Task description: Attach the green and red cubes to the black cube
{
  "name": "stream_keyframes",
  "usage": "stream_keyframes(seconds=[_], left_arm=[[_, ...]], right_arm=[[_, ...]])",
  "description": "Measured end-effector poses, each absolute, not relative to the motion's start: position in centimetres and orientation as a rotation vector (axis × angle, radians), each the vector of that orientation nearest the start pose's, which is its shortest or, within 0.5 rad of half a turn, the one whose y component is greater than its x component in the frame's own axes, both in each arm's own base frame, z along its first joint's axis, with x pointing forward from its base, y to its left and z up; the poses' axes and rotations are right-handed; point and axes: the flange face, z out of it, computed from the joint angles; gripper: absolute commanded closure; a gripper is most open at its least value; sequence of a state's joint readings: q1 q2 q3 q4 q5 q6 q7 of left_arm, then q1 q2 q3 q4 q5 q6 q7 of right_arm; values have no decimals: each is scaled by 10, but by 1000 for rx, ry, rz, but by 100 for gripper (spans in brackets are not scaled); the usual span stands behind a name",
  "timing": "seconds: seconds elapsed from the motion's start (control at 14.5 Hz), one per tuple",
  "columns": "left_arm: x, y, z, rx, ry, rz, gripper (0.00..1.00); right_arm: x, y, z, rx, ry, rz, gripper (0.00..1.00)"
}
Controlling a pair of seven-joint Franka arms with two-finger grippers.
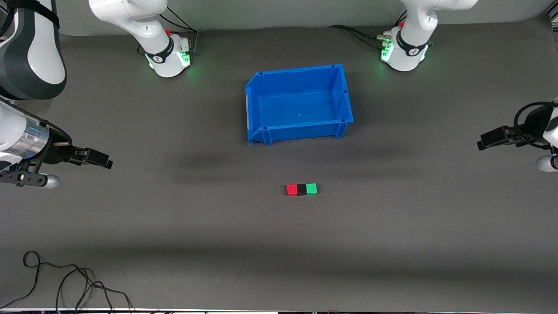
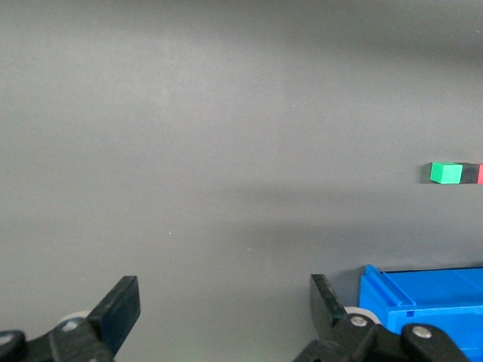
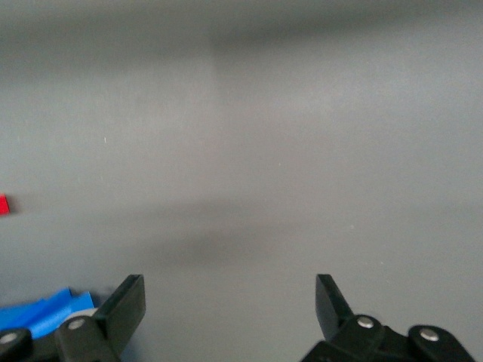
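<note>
Both grippers hang wide open and empty — the left gripper (image 1: 479,144) and right gripper (image 1: 109,164) well apart from the joined row between them: red cube (image 1: 291,189), black cube (image 1: 301,189), green cube (image 1: 311,188).

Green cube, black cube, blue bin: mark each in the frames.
green cube (image 1: 311,188), front view, top face.
black cube (image 1: 301,189), front view, top face, between the red and green ones.
blue bin (image 1: 301,132), front view, wall nearest the camera.
</note>
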State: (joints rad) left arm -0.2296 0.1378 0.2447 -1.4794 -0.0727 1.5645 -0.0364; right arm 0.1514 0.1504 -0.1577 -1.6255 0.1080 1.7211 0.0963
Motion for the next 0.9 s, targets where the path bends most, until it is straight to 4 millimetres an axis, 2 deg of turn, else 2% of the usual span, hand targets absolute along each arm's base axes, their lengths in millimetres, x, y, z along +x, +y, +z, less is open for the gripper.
stream_keyframes(seconds=[0.14, 0.28, 0.55, 0.69, 0.9], left_arm=[[592, -27, 596, -3169, -23, 47, 0], [593, -33, 596, -3167, -2, 33, 0], [594, -29, 596, -3185, 21, 27, 0], [594, -22, 597, -3190, 16, 23, 0], [593, -21, 600, -3191, 15, 16, 0]], right_arm=[[600, 11, 536, -3054, 149, 87, 0], [597, 13, 547, -3052, 130, 71, 0], [594, 30, 555, -3095, 54, 62, 0], [589, 38, 566, -3104, 18, 93, 0], [579, 28, 585, -3096, -36, 105, 0]])
